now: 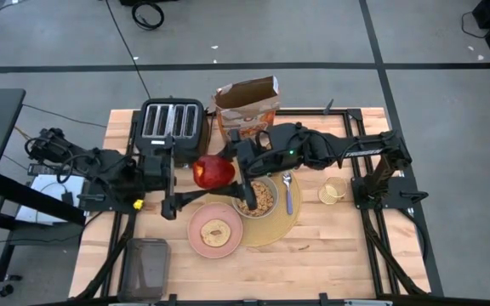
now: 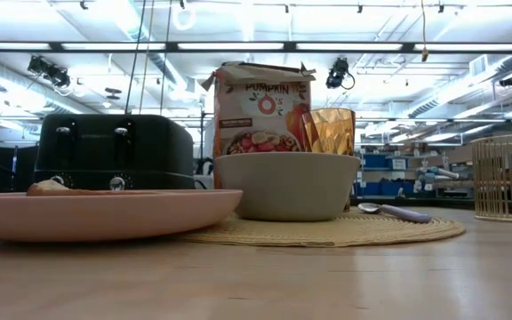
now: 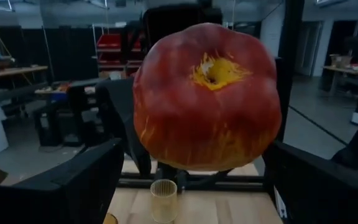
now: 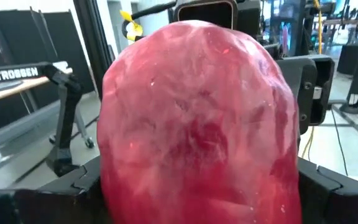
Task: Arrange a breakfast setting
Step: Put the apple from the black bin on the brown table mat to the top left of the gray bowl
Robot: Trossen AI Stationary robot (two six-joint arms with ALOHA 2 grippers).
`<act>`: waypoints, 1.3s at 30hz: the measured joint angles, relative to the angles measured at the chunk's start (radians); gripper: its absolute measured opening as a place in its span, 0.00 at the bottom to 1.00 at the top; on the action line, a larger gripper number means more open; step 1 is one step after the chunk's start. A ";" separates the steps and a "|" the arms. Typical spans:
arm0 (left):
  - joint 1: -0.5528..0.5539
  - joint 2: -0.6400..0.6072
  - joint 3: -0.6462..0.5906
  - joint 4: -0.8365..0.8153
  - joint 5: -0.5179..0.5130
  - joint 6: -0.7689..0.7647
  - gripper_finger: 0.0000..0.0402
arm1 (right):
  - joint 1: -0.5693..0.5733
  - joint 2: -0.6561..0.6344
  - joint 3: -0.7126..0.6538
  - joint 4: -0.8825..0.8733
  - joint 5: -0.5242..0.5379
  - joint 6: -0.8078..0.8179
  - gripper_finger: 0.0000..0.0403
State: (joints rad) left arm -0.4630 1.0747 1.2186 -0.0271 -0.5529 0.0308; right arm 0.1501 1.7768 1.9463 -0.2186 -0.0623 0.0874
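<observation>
A red-yellow apple (image 1: 213, 172) hangs high above the table between my two grippers. My right gripper (image 1: 235, 170) reaches in from the table's right and is shut on it. My left gripper (image 1: 192, 180) faces it from the table's left, open wide; its fingers (image 3: 86, 180) stand either side of the apple (image 3: 207, 99) with gaps showing. On the tan placemat (image 1: 272, 229) stand the grey bowl (image 1: 260, 197) with cereal and the spoon (image 1: 288, 194). The pink plate (image 1: 216, 231) carries the bread round (image 1: 217, 231). The amber glass (image 2: 329, 132) stands behind the bowl. My right gripper pinches the apple's two opposite sides (image 4: 114, 180) between its two fingers (image 4: 73, 186). The fingers come in level from the table's right. The apple is lifted clear of everything, its stem end (image 3: 213, 71) turned toward my left gripper.
A black toaster (image 1: 171, 123) and an open cereal box (image 1: 247, 106) stand at the far edge. A small gold wire basket (image 1: 332, 192) sits right of the placemat. A dark tray (image 1: 147, 259) lies at the near left. Bare wood shows at the near right.
</observation>
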 joint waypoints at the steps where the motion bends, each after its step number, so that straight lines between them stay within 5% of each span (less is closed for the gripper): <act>1: -0.005 -0.005 0.000 0.005 0.000 0.005 0.97 | -0.001 0.002 0.000 0.019 -0.002 0.002 0.78; 15: 0.003 -0.015 0.001 0.255 0.115 0.168 0.97 | -0.007 0.006 -0.003 0.227 -0.066 0.063 0.78; 32: 0.108 0.068 0.001 0.314 0.118 0.111 0.97 | -0.010 0.005 -0.003 0.128 0.051 -0.036 0.78; 39: 0.126 0.066 0.001 0.316 0.115 0.085 0.85 | -0.010 0.005 -0.007 0.125 0.070 -0.035 0.81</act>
State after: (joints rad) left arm -0.3367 1.1408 1.2193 0.2884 -0.4378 0.1156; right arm 0.1398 1.7817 1.9396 -0.0938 0.0077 0.0519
